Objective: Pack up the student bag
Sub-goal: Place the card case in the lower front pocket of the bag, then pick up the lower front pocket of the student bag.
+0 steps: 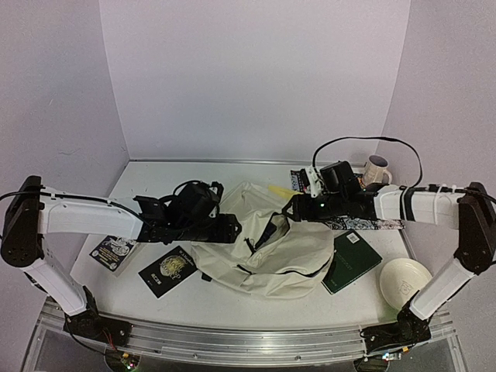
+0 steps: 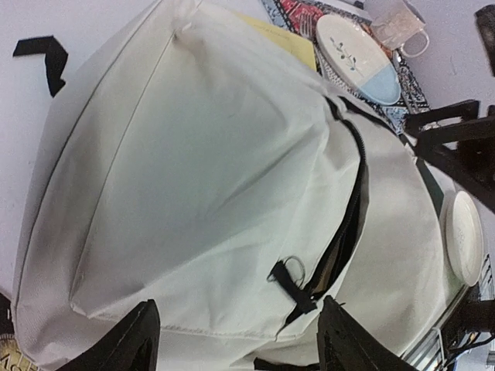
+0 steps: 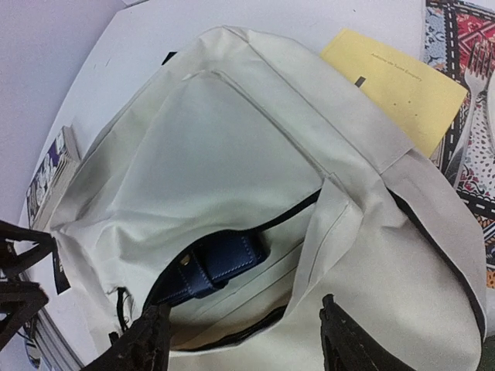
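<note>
The student bag (image 1: 271, 260) is seen lying on the table (image 1: 155, 186) at the centre of the top view, its cream fabric crumpled and its black zipper line parted along the upper side. In the right wrist view the opening is shown gaping toward the lower part of the frame. A dark blue pouch (image 3: 220, 267) with stitched edges is seen partly inside it, under the cream flap. The left end effector (image 2: 240, 344) is held with its fingers spread wide at the bottom of the left wrist view. The bag's cloth and a black zipper tab (image 2: 290, 287) lie just beyond them. In the top view this end effector is placed at the bag's left edge. The right end effector (image 3: 247, 344) is likewise spread, its two dark fingers set to either side of the opening at the bottom of its own view, with nothing pinched. A yellow booklet (image 3: 394, 85) is seen just beyond the bag's upper right edge, beside a patterned mat (image 1: 364, 223). A green book (image 1: 351, 260) is laid just right of the bag, and a white plate (image 1: 405, 280) sits nearer the lower right. A mug (image 1: 377, 169) is placed at the upper right. A black booklet (image 1: 167, 270) and a second dark booklet (image 1: 114, 251) are laid toward the lower left.
</note>
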Tool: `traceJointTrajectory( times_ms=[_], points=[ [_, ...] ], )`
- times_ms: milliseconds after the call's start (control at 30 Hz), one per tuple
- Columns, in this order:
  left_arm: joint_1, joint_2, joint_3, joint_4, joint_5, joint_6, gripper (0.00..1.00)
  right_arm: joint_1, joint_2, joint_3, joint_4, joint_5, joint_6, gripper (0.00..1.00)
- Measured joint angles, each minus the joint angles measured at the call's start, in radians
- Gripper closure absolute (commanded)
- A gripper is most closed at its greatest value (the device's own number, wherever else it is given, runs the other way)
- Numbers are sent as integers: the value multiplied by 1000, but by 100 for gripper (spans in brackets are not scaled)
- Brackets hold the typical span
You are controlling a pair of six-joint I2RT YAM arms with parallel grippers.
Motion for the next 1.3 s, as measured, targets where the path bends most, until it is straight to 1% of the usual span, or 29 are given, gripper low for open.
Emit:
traceJointTrajectory(
  times_ms=[100,267,367,567,800,1000,1233,1300],
  points=[
    [-19,-7,-44,-8,-7,-70,26,55,-35,22,-64,23,-45,38],
    [-69,-7,-94,-24,-57,-177,26,161,-27,90,-131,29,-92,46],
    [-93,-7,-100,-23,-99,-226,27,213,7,136,-151,29,-108,50],
    [-110,-8,-111,-14,-172,-285,29,284,118,210,-188,43,-139,53],
    [-110,0,-138,26,-201,-315,33,321,244,303,-246,92,-162,55],
    [-110,43,-138,74,-199,-320,35,328,321,364,-279,138,-177,59],
    [-110,62,-138,99,-195,-320,36,332,376,381,-297,151,-190,68],
    [-110,68,-138,107,-192,-320,36,334,383,383,-299,151,-196,74]
  ],
)
